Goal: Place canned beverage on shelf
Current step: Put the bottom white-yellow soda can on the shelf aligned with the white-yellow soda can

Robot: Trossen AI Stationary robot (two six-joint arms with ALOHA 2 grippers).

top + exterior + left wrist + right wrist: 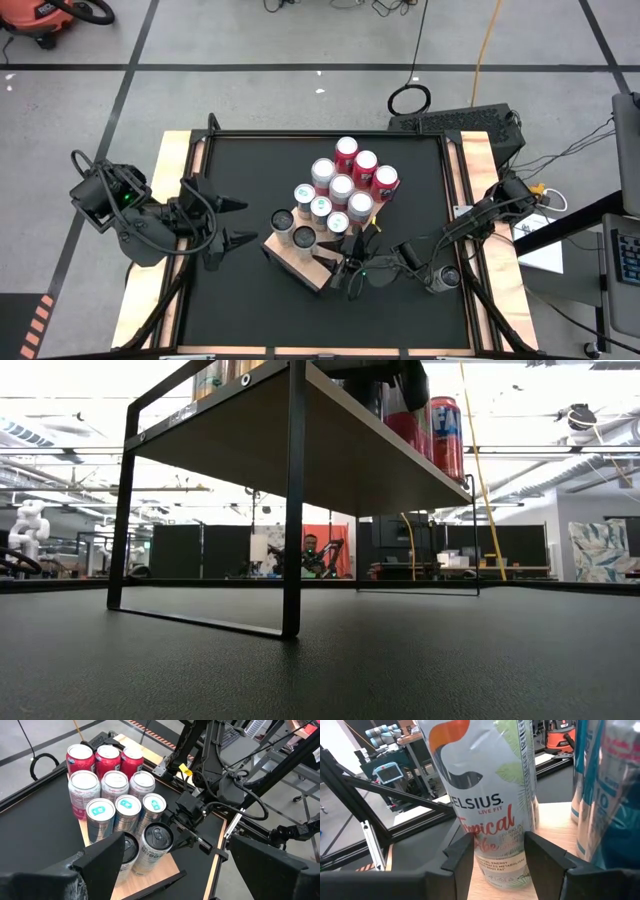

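The shelf (300,264) is a light wooden board on a black frame, standing mid-table and seen from below in the low view (300,450). Several cans stand on it: red ones (346,150) at the far end, silver and teal ones (127,805) in the middle, and two dark-topped ones at the near end. My right gripper (500,852) reaches in from the right and is shut on one dark-topped can, the white Celsius can (157,837). My left gripper (245,222) hangs open left of the shelf, holding nothing. My right gripper pinches the white Celsius can by the lower part of its wall (495,845) between its two fingers, one on each side. The fingers (462,857) come in nearly level from the table's right and near side. The can stands upright with its bottom on the shelf board (555,820).
A teal and silver can (605,795) stands close beside the held can, and another dark-topped can (127,847) on its other side. The shelf's near corner (167,867) shows bare wood. Wooden rails (170,150) edge the black tabletop; cables and a keyboard (455,120) lie beyond the far right corner.
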